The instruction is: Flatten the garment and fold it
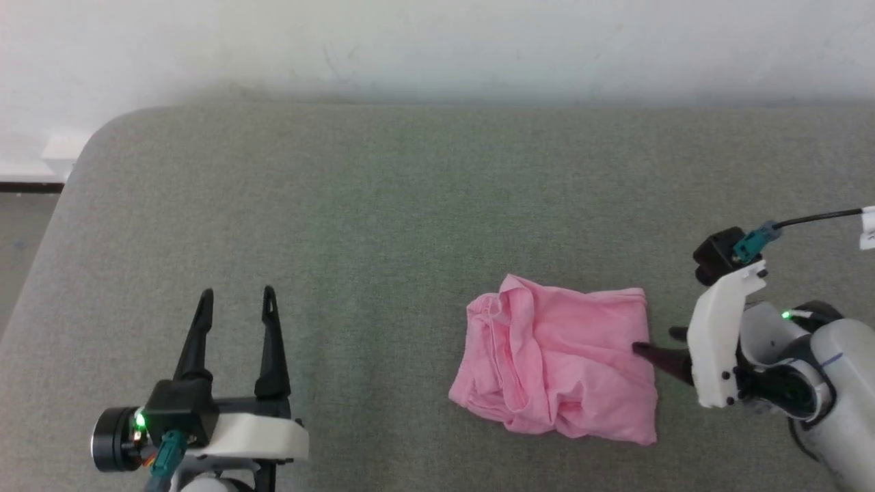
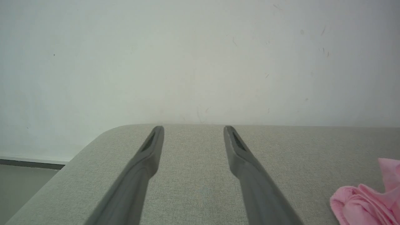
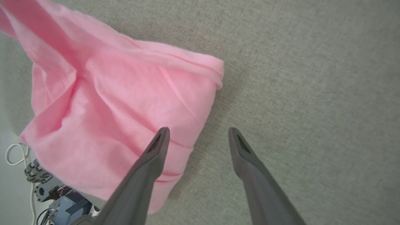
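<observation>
The pink garment (image 1: pixel 557 362) lies crumpled in a rough square on the grey-green cushion (image 1: pixel 383 205), right of centre. A stitched hem runs down its left side. My right gripper (image 1: pixel 657 342) is at the garment's right edge, fingers pointing left, open. In the right wrist view one of the fingers (image 3: pixel 150 162) hangs over the garment (image 3: pixel 118 103) and the other is over bare cushion, with the right gripper (image 3: pixel 198 129) empty. My left gripper (image 1: pixel 237 294) stands open and empty at the lower left, well apart from the cloth. The left wrist view has the left gripper (image 2: pixel 193 128) over cushion and the garment (image 2: pixel 365 203) at its lower right corner.
A pale wall (image 1: pixel 437 48) runs along the cushion's far edge. The cushion's rounded corner (image 1: pixel 89 150) is at the far left, with floor (image 1: pixel 20 239) beyond it. Cables and robot parts (image 3: pixel 47 190) lie below the cushion's near edge in the right wrist view.
</observation>
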Tool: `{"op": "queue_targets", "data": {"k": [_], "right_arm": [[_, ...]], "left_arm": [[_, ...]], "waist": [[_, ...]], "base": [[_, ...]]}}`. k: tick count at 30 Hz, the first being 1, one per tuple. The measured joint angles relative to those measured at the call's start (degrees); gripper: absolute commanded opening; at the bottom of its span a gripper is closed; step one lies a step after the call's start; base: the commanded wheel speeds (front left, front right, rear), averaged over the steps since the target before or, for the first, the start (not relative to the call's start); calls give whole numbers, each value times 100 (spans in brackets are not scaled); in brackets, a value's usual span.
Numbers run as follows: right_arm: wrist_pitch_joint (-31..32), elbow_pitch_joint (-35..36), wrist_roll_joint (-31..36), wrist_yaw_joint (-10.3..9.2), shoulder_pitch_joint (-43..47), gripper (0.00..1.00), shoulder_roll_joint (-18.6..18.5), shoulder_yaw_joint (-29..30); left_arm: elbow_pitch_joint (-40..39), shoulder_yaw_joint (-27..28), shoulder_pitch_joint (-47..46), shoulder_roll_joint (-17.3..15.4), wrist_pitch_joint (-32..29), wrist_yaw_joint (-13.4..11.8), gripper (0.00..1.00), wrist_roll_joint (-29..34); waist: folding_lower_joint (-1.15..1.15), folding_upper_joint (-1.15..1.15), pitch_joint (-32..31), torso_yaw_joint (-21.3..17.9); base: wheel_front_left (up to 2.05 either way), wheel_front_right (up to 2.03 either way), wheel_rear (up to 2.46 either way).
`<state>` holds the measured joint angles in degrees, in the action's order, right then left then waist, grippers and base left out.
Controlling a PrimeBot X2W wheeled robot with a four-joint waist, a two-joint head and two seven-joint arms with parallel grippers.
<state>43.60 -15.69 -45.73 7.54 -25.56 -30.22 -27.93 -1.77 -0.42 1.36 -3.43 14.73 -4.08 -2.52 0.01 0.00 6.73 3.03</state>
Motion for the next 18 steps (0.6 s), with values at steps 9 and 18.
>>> {"op": "queue_targets", "data": {"k": [9, 18], "right_arm": [[-190, -654, -229, -1, -14, 100, 313, -542], [-1013, -609, -375, 5, -51, 0, 188, -999]], "left_arm": [[14, -70, -197, 18, 0, -1, 100, 0], [79, -26, -200, 20, 0, -18, 100, 0]], "waist": [[-1, 0, 323, 183], [0, 0, 265, 108]], "base": [[0, 0, 0], [0, 0, 0]]}}
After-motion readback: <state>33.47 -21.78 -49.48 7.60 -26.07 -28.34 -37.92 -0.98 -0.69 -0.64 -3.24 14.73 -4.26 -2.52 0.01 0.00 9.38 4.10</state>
